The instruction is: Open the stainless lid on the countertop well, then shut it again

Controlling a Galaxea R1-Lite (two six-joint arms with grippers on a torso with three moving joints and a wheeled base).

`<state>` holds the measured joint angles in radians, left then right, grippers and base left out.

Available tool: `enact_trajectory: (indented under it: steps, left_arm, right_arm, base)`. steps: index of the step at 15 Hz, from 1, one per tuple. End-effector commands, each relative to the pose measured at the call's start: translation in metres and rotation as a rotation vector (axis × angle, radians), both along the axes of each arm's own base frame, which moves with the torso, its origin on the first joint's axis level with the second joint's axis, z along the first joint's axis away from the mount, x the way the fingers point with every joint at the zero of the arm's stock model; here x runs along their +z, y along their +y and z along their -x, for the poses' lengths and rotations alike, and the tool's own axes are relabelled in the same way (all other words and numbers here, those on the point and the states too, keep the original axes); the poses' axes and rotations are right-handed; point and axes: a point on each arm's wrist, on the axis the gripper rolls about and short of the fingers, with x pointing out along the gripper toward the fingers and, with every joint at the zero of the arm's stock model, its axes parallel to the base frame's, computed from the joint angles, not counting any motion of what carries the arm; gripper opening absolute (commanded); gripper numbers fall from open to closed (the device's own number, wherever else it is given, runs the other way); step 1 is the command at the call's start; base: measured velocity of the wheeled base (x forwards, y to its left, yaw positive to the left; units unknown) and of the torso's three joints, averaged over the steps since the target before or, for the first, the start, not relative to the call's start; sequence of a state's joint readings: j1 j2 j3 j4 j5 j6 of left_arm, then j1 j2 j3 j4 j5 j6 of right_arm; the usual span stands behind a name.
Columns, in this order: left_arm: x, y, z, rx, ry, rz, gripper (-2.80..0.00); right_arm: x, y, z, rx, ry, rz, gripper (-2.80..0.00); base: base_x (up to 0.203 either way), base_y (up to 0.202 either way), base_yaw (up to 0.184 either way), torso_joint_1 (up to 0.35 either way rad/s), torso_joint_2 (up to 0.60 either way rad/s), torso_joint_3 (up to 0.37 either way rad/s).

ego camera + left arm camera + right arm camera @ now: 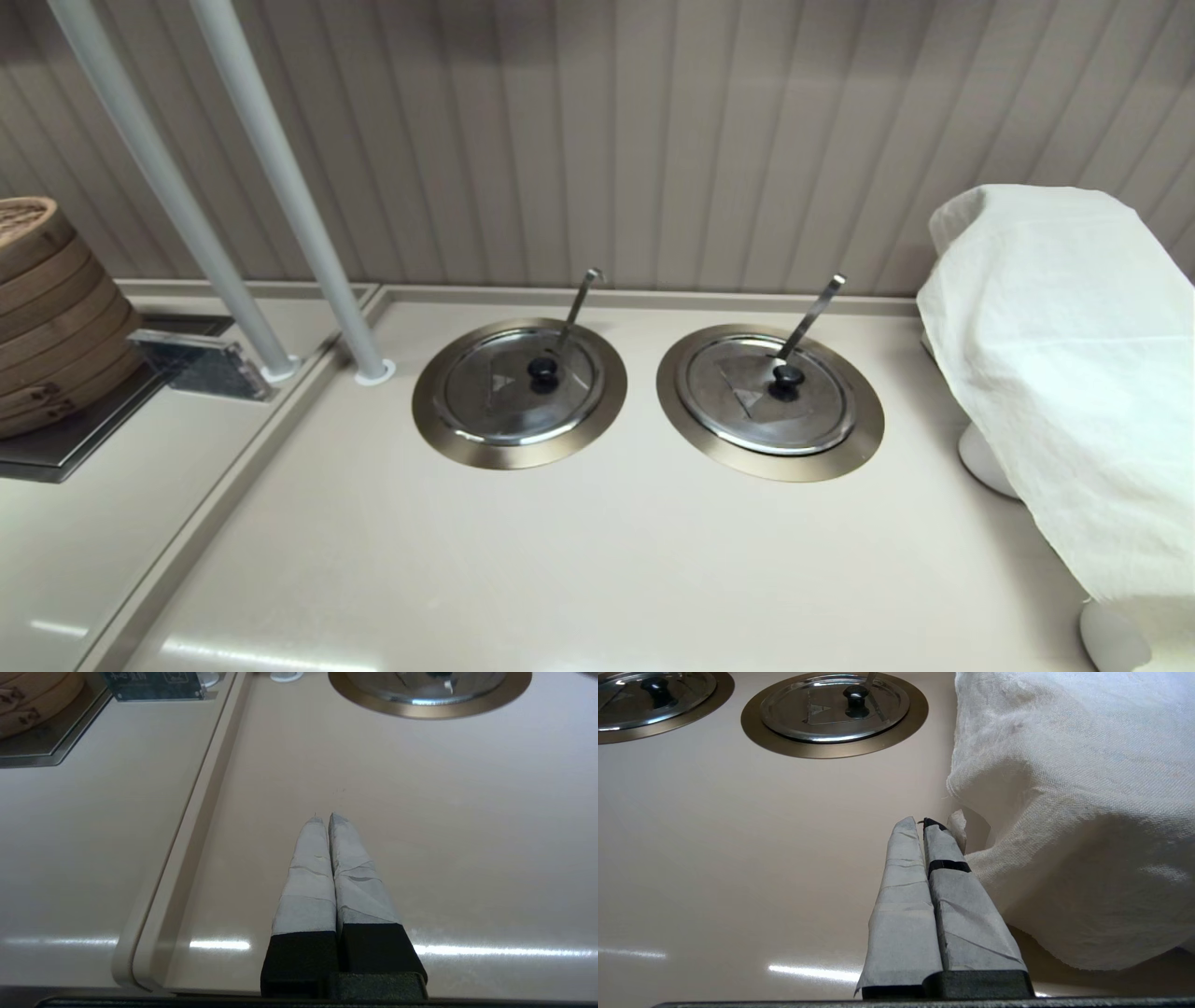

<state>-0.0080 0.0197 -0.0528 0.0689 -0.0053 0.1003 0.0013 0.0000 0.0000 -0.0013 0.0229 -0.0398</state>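
1. Seated flat in the countertop well, near the table's rear edge: the stainless lid, black knob at centre, small pale triangle mark beside the knob.
2. Rising from under the lid's far rim and leaning toward the ribbed back wall: a thin hook-tipped ladle handle.
3. Just beside it, toward the table's right edge: a twin lid in its own bronze-toned ring, with a flat blunt-tipped ladle handle; rings close but apart.
4. Draped over a bulky item along the table's right edge: a white cloth, pale round feet showing beneath.
5. Planted at the rear left corner, near the well: two grey poles, slanting upward.
6. Beyond the raised divider at the left: stacked bamboo steamers on a dark tray, a clear sign holder alongside.
7. Pressed together, gripping nothing, over bare table short of the well: the left tool.
8. Likewise pressed together and holding nothing, close against the cloth's hanging fold: the right tool.
9. Bare table between both tools and the lid.
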Motion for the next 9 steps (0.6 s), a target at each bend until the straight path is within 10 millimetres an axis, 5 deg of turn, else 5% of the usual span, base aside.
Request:
enact_trajectory:
  steps: [1, 9]
  left_arm:
    - [-0.0073, 0.0000, -0.0013, 0.007, -0.014, 0.037, -2.80]
    - [-0.0071, 0.0001, -0.0013, 0.008, -0.015, 0.040, -2.80]
  right_arm:
    - [-0.0001, -0.0002, 0.0000, -0.007, 0.001, -0.004, -2.80]
    - [0.0000, -0.0005, -0.0001, -0.021, 0.001, -0.020, -2.80]
  base:
    - [0.000, 0.000, 0.000, 0.000, 0.00, 0.000]
    - [0.000, 0.000, 0.000, 0.000, 0.00, 0.000]
